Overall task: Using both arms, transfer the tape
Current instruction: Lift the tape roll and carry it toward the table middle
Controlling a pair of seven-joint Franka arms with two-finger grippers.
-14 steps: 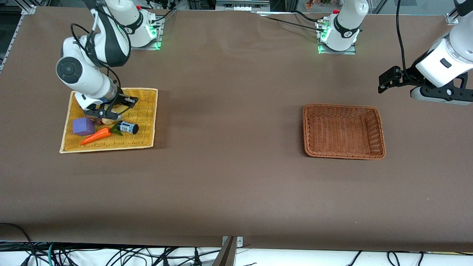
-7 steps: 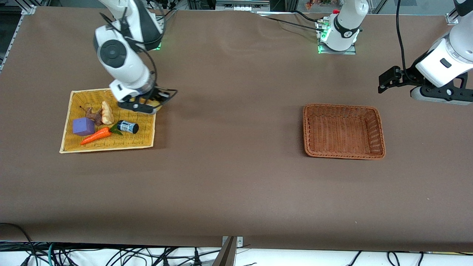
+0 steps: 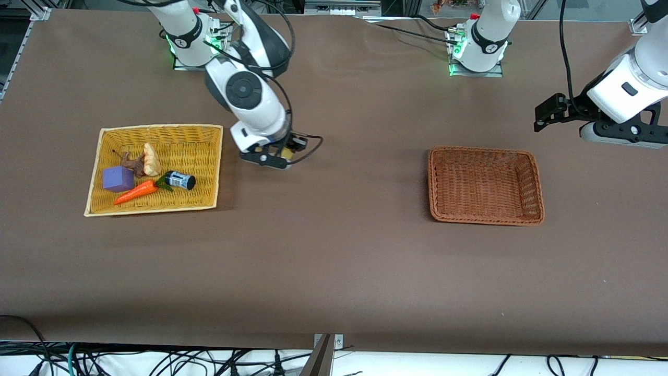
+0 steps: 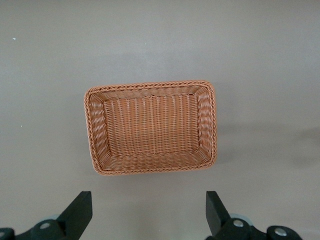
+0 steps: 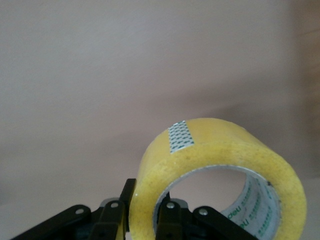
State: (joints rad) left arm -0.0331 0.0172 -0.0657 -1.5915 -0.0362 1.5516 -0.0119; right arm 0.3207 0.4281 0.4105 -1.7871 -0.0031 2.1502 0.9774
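Note:
The tape (image 5: 215,165), a yellowish ring-shaped roll, is held by my right gripper (image 5: 145,210), whose jaws are shut on the roll's wall, one finger outside and one inside the hole. In the front view the right gripper (image 3: 275,156) hangs over bare table just beside the yellow tray (image 3: 203,156), toward the left arm's end, and only a bit of the tape (image 3: 286,152) shows. My left gripper (image 3: 543,117) waits open and empty in the air at the left arm's end of the table. It also shows in the left wrist view (image 4: 148,212).
A brown wicker basket (image 3: 485,150) stands empty toward the left arm's end; it also shows in the left wrist view (image 4: 150,127). The yellow tray holds a purple cube (image 3: 118,179), a carrot (image 3: 135,192), a small dark cylinder (image 3: 180,180) and pale shell-like pieces (image 3: 151,159).
My right gripper has lifted out of the yellow tray with the tape and moved toward the left arm's end, over bare table. The left arm has not moved.

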